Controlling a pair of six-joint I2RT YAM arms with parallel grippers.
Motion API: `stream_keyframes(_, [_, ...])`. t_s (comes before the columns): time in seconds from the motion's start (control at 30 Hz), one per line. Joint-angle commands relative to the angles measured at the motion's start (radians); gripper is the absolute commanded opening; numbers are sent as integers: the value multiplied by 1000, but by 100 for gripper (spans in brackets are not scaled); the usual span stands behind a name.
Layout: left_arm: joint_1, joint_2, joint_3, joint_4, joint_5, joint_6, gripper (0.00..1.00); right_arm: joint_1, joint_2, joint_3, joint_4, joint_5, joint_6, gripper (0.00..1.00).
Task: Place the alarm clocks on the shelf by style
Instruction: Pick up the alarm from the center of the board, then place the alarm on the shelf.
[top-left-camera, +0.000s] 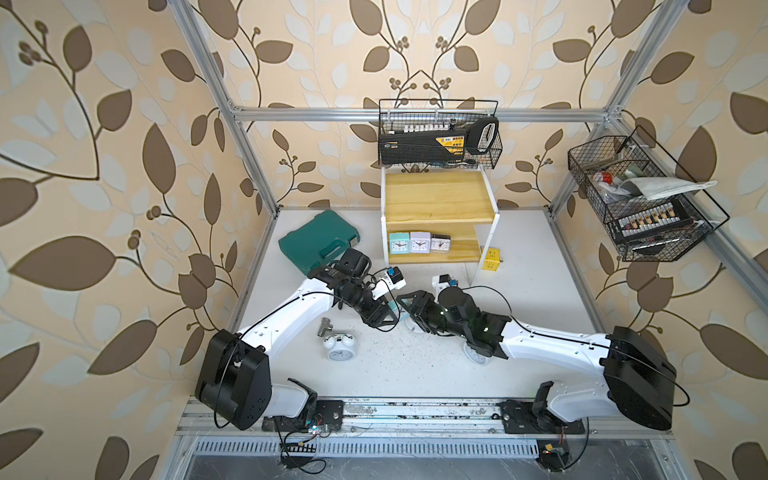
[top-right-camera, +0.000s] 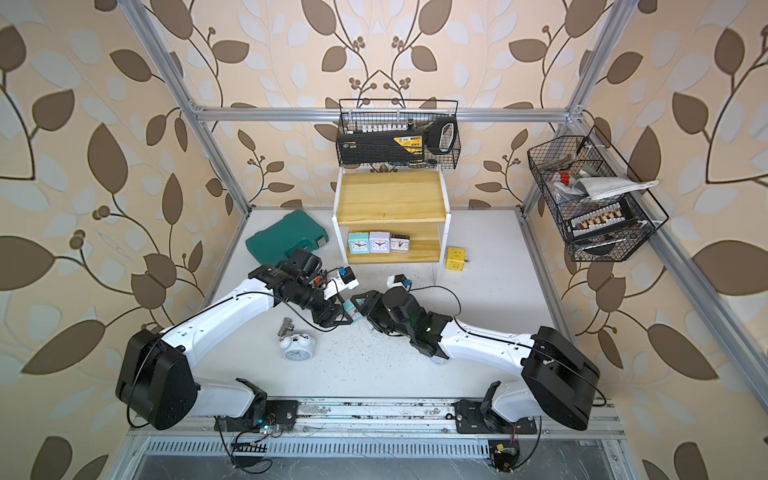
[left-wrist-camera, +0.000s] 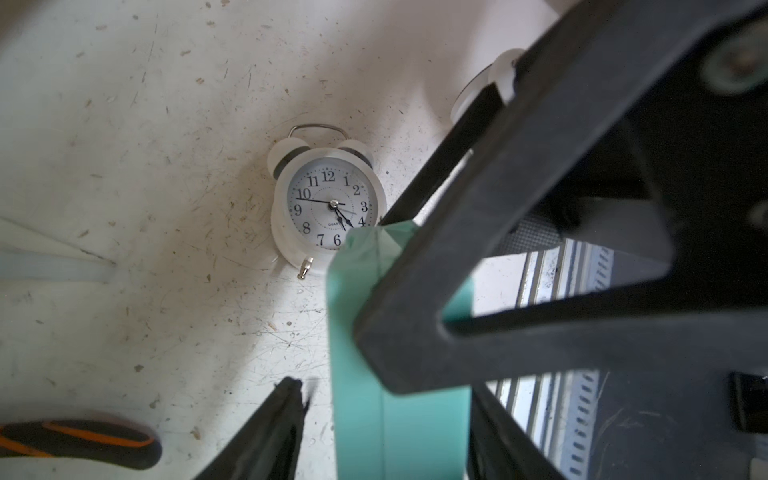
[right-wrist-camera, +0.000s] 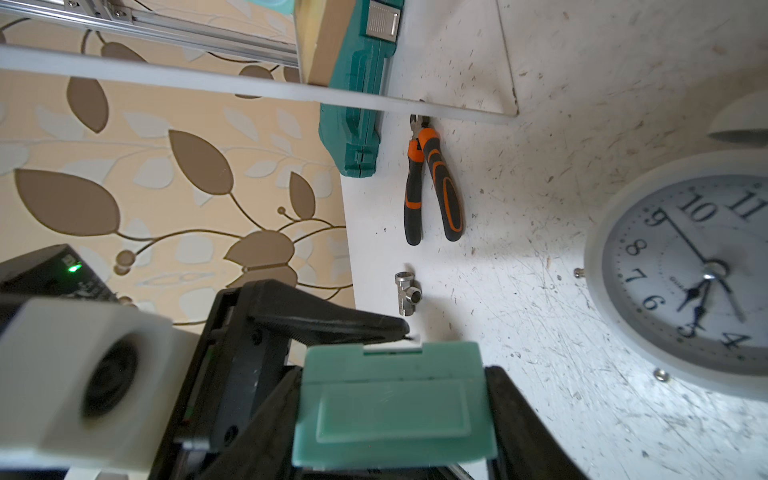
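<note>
A teal square alarm clock hangs above mid-table between my two grippers. My right gripper is shut on the teal clock, one finger on each side. My left gripper stands open around the same clock, with a gap at one finger. Mint, lilac and clear square clocks stand in a row on the lower board of the shelf. A round white twin-bell clock lies on the table, and another is half hidden under my right arm.
A green tool case lies left of the shelf and a yellow cube to its right. A metal tee fitting sits by the round clock. Orange-black pliers lie near the case. Black wire baskets hang on the walls.
</note>
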Motion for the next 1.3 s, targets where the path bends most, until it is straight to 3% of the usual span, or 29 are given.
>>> stream_keyframes(0.0, [0,-39,-1,-10,27,6,68,-16,-65,30,-128,65,-148,43])
stream_keyframes(0.2, [13,-50,11,-29,54,9,69,-38,-125,142,-444,214,-403,43])
stream_keyframes(0.33, [22,-58,14,-37,61,12,69,-43,-124,250,-651,391,-570,43])
stream_keyframes(0.5, [34,-70,16,-41,64,6,69,-64,-101,350,-817,593,-661,43])
stream_keyframes(0.87, [56,-84,16,-40,78,-2,69,-195,-86,395,-688,642,-848,43])
stream_keyframes(1.27, [66,-85,12,-43,90,-2,69,-214,17,434,-565,699,-931,43])
